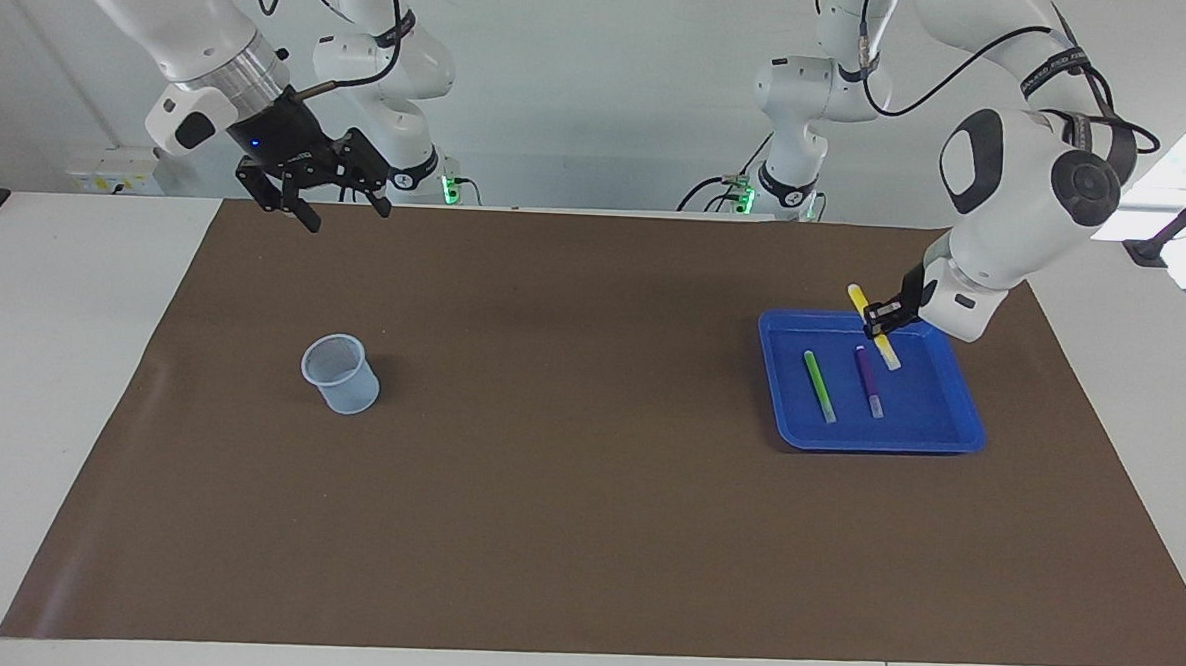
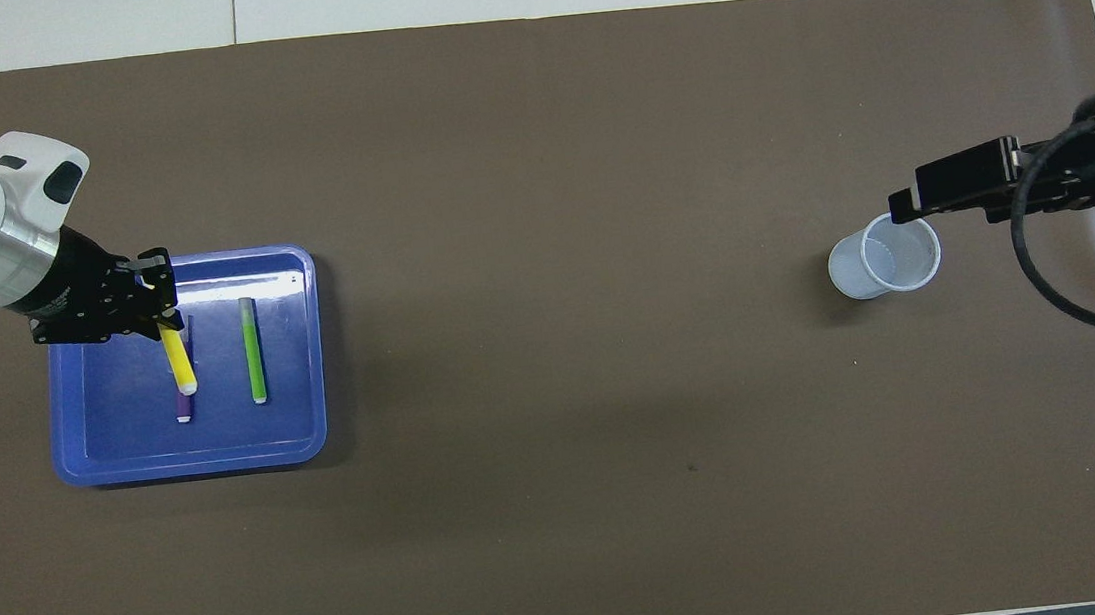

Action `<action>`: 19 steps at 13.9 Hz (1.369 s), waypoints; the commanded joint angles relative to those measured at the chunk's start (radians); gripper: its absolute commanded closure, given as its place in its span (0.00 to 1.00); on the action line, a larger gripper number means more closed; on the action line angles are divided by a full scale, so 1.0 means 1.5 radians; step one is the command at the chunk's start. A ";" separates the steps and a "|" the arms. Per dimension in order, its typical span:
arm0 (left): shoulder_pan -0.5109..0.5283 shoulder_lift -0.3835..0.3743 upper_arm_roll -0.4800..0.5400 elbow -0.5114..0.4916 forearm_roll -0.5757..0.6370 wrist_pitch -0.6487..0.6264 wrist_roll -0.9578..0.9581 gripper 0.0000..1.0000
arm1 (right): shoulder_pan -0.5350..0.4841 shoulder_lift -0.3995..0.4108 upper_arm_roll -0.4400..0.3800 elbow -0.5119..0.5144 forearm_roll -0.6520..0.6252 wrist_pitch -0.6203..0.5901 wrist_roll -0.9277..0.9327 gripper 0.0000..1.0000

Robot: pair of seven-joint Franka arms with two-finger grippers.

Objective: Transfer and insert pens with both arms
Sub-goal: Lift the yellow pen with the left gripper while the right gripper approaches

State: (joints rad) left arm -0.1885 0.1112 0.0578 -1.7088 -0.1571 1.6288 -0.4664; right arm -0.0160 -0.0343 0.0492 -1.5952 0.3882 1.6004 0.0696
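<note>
Over the blue tray [image 2: 304, 441], the left gripper [image 2: 162, 319] pinches the yellow pen [image 2: 178, 365], lifted clear of the purple pen [image 1: 869, 380] and green pen [image 2: 253, 349]. Above the cup [image 2: 882, 257], the right gripper [image 1: 338, 207] waits wide open, probably to take it.

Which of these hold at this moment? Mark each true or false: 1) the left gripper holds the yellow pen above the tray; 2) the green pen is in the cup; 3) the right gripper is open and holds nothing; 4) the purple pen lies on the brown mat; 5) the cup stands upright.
1) The left gripper holds the yellow pen above the blue tray. True.
2) The green pen is in the cup. False: it lies in the tray.
3) The right gripper is open and empty. True.
4) The purple pen lies on the mat. False: it lies in the tray beside the green pen.
5) The cup stands upright. True.
</note>
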 commanded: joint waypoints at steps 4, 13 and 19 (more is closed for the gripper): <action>-0.022 -0.074 -0.009 -0.017 -0.207 -0.021 -0.345 1.00 | 0.011 -0.017 0.094 -0.043 0.085 0.135 0.135 0.00; -0.103 -0.190 -0.037 -0.204 -0.445 0.177 -0.681 1.00 | 0.012 -0.019 0.211 -0.080 0.174 0.233 0.358 0.00; -0.176 -0.210 -0.037 -0.239 -0.454 0.306 -0.829 1.00 | 0.021 -0.039 0.254 -0.122 0.173 0.238 0.387 0.00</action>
State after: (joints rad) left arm -0.4305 -0.1689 -0.0112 -2.0173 -0.8124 2.0354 -1.6605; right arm 0.0207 -0.0536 0.4142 -1.7238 0.6235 1.9328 0.6475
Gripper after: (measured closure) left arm 0.819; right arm 0.000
